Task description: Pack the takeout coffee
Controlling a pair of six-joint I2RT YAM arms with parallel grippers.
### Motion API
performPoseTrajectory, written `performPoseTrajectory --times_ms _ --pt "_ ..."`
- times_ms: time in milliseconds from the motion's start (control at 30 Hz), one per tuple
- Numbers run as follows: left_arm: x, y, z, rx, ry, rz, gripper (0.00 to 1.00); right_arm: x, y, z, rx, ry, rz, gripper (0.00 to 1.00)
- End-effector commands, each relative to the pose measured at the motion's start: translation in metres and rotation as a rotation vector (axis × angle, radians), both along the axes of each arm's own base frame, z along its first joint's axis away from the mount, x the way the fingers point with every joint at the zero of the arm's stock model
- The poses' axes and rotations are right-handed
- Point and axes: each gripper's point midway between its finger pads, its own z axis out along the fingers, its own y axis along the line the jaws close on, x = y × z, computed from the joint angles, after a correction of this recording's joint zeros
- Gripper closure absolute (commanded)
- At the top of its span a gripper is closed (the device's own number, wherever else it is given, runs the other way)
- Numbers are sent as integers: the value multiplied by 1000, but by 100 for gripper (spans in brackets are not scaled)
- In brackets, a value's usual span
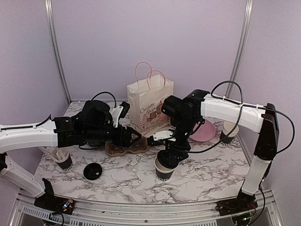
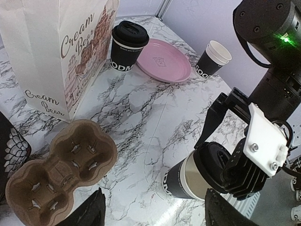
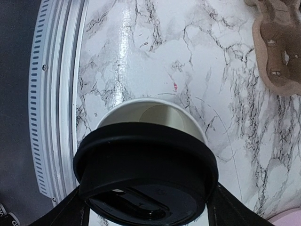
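Black lid (image 3: 146, 160) in right pincer (image 3: 148, 207), over open cup (image 3: 150, 113); left pincer (image 2: 155, 212) agape

Lab test booth — lilac panel walls (image 1: 150, 37), aluminium posts (image 1: 57, 52).

The left arm (image 1: 28, 134) reaches in from the left side, its white forearm nearly level and its black wrist turned toward the other arm. The left gripper (image 1: 135, 137) points rightward and slightly down, its jaws spread wide with nothing between them. The right arm (image 1: 233, 112) rises from its base on the right, folds at the elbow and runs leftward, then bends at the wrist to face straight down. The right gripper (image 1: 167, 157) hangs vertically, its fingers (image 3: 70, 212) set well apart and clamped on opposite edges of a black lid (image 3: 146, 174)
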Motion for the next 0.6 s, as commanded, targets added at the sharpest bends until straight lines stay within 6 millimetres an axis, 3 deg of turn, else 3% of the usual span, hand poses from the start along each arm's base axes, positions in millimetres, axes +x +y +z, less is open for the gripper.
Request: performPoseTrajectory --times_ms 0,567 --pt "2 1 -3 25 -3 3 27 -1 5 -4 -19 -12 5 18" --pt "7 9 -8 48 -16 47 27 3 15 5 26 -36 -8 5"
